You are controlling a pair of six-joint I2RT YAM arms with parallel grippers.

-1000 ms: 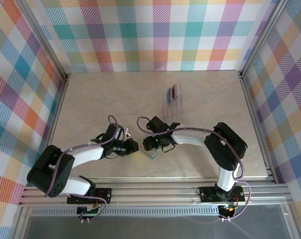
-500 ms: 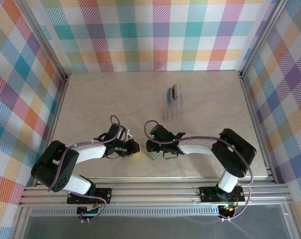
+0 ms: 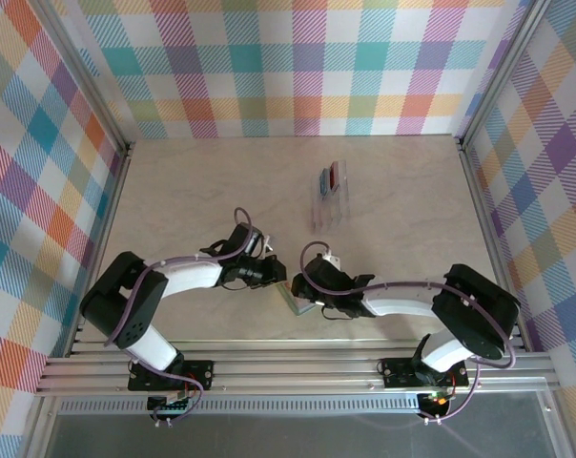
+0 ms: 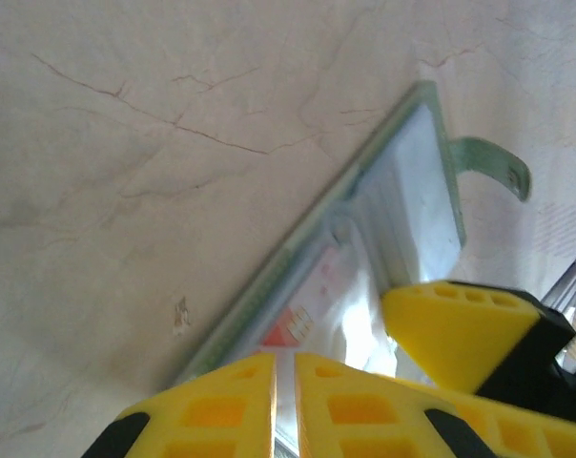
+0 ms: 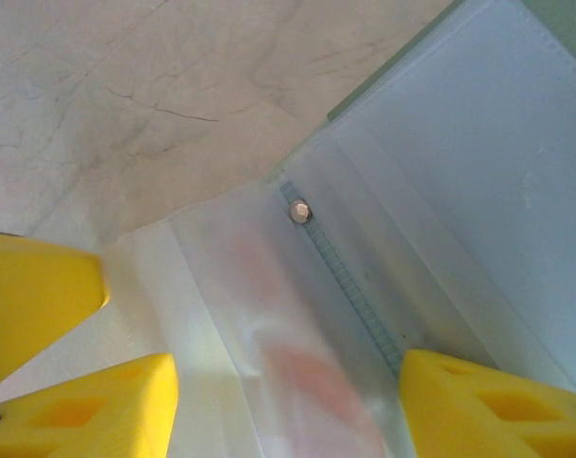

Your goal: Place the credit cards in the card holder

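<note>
The sage-green card holder lies open on the table between both grippers. In the left wrist view its inner pockets and clasp tab show. A pale credit card with an orange-red mark sits partly in a pocket, and my left gripper is shut on its near edge. My right gripper is open, straddling the translucent pocket, through which the card's reddish mark shows blurred. From above, the left gripper and right gripper meet over the holder. A red and a blue card stand in the rack.
A clear plastic rack stands behind the grippers, toward the back of the table. The tabletop is pale marble, walled by checked panels. A metal rail runs along the near edge.
Both grippers shifted right. The right wrist also came toward the near edge, over the card holder. The left gripper has stayed shut on the card. The holder has shifted slightly right and toward the near edge.
</note>
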